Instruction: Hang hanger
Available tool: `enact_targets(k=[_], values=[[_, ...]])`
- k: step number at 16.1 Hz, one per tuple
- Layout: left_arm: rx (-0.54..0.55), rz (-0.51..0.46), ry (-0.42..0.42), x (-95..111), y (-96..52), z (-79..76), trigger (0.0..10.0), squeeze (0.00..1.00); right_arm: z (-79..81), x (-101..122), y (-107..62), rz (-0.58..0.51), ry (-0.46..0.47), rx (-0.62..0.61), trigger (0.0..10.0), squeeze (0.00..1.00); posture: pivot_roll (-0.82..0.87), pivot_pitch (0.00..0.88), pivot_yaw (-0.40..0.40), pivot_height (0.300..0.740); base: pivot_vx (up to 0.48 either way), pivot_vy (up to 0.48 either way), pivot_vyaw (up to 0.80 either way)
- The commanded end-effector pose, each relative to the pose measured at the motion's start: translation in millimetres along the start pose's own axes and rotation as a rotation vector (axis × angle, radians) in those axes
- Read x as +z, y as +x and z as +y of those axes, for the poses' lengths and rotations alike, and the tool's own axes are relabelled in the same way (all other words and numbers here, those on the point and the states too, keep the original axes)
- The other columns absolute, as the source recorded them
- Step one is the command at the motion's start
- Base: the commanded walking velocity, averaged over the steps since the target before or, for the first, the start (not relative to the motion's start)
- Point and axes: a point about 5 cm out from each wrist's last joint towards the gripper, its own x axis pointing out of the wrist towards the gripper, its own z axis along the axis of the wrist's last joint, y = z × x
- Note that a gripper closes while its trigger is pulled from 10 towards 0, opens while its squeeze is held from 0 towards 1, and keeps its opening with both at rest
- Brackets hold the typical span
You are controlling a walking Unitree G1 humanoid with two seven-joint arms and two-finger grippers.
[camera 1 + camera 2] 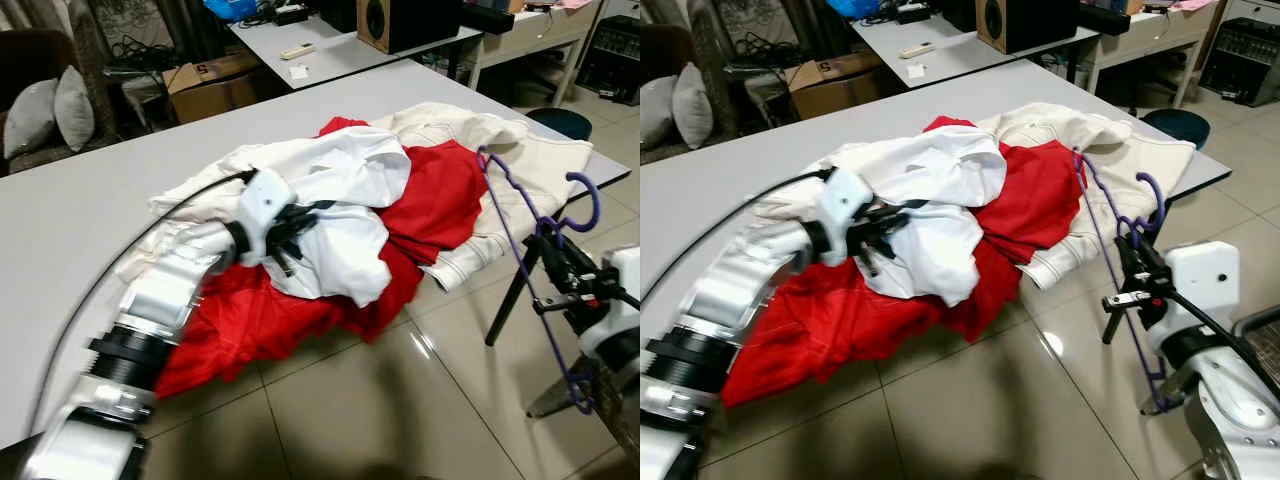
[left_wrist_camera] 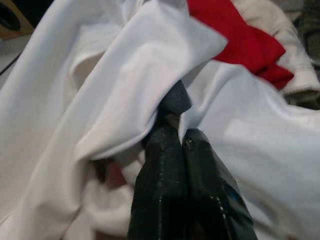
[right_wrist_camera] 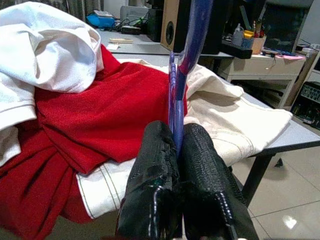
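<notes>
Thin purple wire hanger (image 1: 1110, 250): held upright off the right near edge of the grey tabletop (image 1: 90, 190), hook uppermost, above the tiled floor (image 1: 400, 400). Right end effector (image 3: 176, 150): black fingers together, clamped on the hanger's wire. Left end effector (image 2: 174, 131): fingers pinched shut on a fold of the white cloth garment (image 1: 345, 215). Clothes heap, middle of tabletop: white garment on top, red garment (image 1: 440, 195) beneath and spilling over the near edge, cream garment with stitched seams (image 1: 520, 160) at far right. Brown cardboard box (image 1: 210, 80): far, beyond the tabletop.
</notes>
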Motion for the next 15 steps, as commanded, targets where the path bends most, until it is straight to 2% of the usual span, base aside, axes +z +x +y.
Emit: enact_targets(k=[1, 3, 4, 6, 8, 9, 10, 11, 12, 13, 14, 15], values=[[0.117, 0.041, 0.079, 8.6, -29.4, 46.3, 0.0, 0.00, 4.7, 4.1, 2.5, -0.019, 0.008, 0.019, 10.0, 0.00, -0.17, 0.000, 0.136, 0.740, 0.000, 0.000, 0.00], [0.284, 0.133, 0.163, 10.3, -58.9, 88.9, 0.0, 0.00, 7.1, 4.6, 4.8, -0.024, 0.013, 0.028, 10.0, 0.00, -0.17, 0.000, 0.133, 0.740, 0.000, 0.000, 0.00], [0.358, 0.165, 0.185, 10.5, -68.9, 101.6, 0.0, 0.00, 8.1, 4.7, 5.6, -0.026, 0.015, 0.031, 10.0, 0.00, -0.17, 0.000, 0.130, 0.740, 0.000, 0.000, 0.00], [0.470, 0.206, 0.212, 9.8, -79.6, 115.4, 0.0, 0.00, 9.8, 4.5, 6.8, -0.028, 0.018, 0.037, 10.0, 0.00, -0.16, 0.000, 0.128, 0.740, 0.000, 0.000, 0.00], [0.444, 0.215, 0.181, -0.1, -73.1, 109.9, 0.0, 0.00, 12.8, 4.0, 9.0, -0.028, 0.022, 0.049, 10.0, 0.00, -0.16, 0.000, 0.125, 0.740, 0.000, 0.000, 0.00], [0.381, 0.204, 0.123, -13.3, -58.9, 98.6, 9.0, 0.00, 14.2, 4.2, 10.8, -0.030, 0.026, 0.052, 10.0, 0.00, -0.15, 0.000, 0.123, 0.740, 0.000, 0.000, 0.00], [0.386, 0.202, 0.099, -16.9, -56.3, 97.3, 10.0, 0.00, 14.6, 4.1, 11.2, -0.030, 0.027, 0.053, 10.0, 0.00, -0.15, 0.000, 0.123, 0.740, 0.000, 0.000, 0.00], [0.373, 0.216, 0.044, -27.6, -51.5, 95.3, 10.0, 0.13, 16.5, 3.3, 12.2, -0.027, 0.028, 0.061, 10.0, 0.00, -0.15, 0.000, 0.123, 0.740, 0.000, 0.000, 0.00], [0.372, 0.224, 0.032, -30.0, -51.4, 95.1, 10.0, 1.00, 16.8, 3.0, 12.3, -0.026, 0.028, 0.063, 10.0, 0.00, -0.15, 0.000, 0.123, 0.740, 0.000, 0.000, 0.00], [0.404, 0.278, 0.035, -36.9, -56.6, 98.2, 10.0, 1.00, 16.7, 2.6, 12.5, -0.025, 0.028, 0.063, 10.0, 0.00, -0.15, 0.000, 0.123, 0.740, 0.000, 0.000, 0.00], [0.463, 0.336, 0.081, -40.9, -66.1, 105.3, 10.0, 1.00, 17.0, 2.5, 12.7, -0.025, 0.028, 0.062, 10.0, 0.00, -0.15, 0.000, 0.125, 0.740, 0.000, 0.000, 0.00], [0.471, 0.343, 0.090, -40.8, -68.7, 107.3, 10.0, 1.00, 17.1, 2.6, 12.8, -0.025, 0.028, 0.062, 10.0, 0.00, -0.15, 0.000, 0.125, 0.740, 0.000, 0.000, 0.00]])
